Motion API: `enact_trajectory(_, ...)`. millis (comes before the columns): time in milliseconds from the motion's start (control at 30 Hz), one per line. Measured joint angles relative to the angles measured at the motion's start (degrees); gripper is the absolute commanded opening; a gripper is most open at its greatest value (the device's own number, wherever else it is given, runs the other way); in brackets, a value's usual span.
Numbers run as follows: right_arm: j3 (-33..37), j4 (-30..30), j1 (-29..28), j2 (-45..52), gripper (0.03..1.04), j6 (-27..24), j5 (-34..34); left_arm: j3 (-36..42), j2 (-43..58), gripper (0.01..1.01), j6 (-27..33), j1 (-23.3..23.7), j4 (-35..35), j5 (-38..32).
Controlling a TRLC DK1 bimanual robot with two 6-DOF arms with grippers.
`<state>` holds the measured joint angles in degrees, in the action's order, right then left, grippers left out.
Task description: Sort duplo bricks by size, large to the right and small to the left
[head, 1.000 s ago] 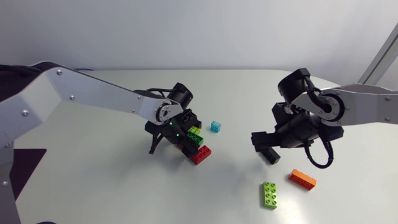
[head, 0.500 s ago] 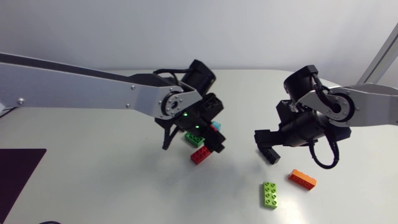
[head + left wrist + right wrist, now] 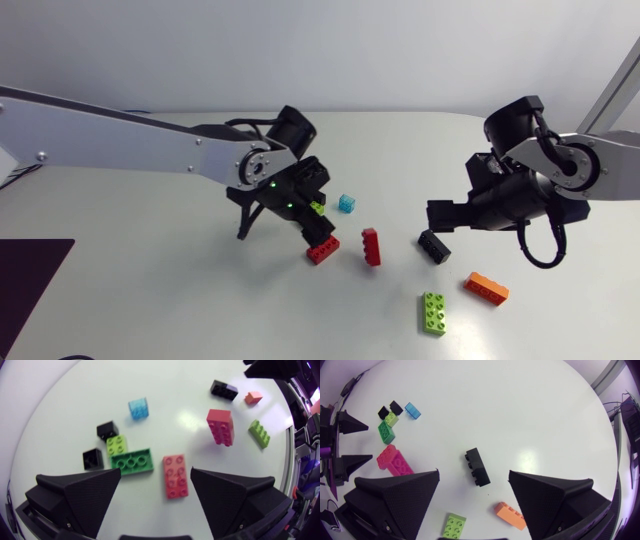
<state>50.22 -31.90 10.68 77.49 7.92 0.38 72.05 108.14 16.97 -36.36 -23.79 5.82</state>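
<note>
Left end effector: you can see its fingers spread wide with nothing held between them. It hangs over a cluster of bricks near the middle of the worktop.
Right end effector: also spread apart and carrying nothing, above the right half of the worktop.
Long black brick: lies flat ahead of the right end effector, in line with the gap between its fingers and clear of both.
Red brick: flat with its studs up, just ahead of the left end effector and touched by neither finger.
Green brick: just beside the red brick, with a small lime brick against its far edge.
First small black brick: sits at the green brick's outer end.
Second small black brick: just past the small lime brick.
Blue brick: small and translucent, on its own beyond the cluster.
Second red brick: apart from the cluster, between the red brick and the long black brick.
Orange brick: on the right side, near the long black brick.
Long lime brick: near the orange brick, not touching it.
</note>
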Motion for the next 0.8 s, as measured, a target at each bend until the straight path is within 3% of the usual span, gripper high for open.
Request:
enact_trajectory(100,-0.46,0.33,0.63,0.0,1.0,0.02,-0.2,-3.06,-0.37,0.989,0.55,1.49,-0.22,0.0)
enact_trajectory(267,-1.25,0.39,0.79,0.0,1.0,0.02,-0.22,-5.33,-0.52,0.989,1.44,0.17,-0.22,0.02)
enact_trajectory(533,-2.14,0.39,0.79,0.0,1.0,0.02,-0.24,-3.74,2.49,0.987,1.2,-4.96,0.04,0.24)
enact_trajectory(800,-2.38,0.39,0.5,0.0,1.0,0.0,-0.22,-0.13,5.38,0.987,-0.11,-5.4,0.22,0.5)
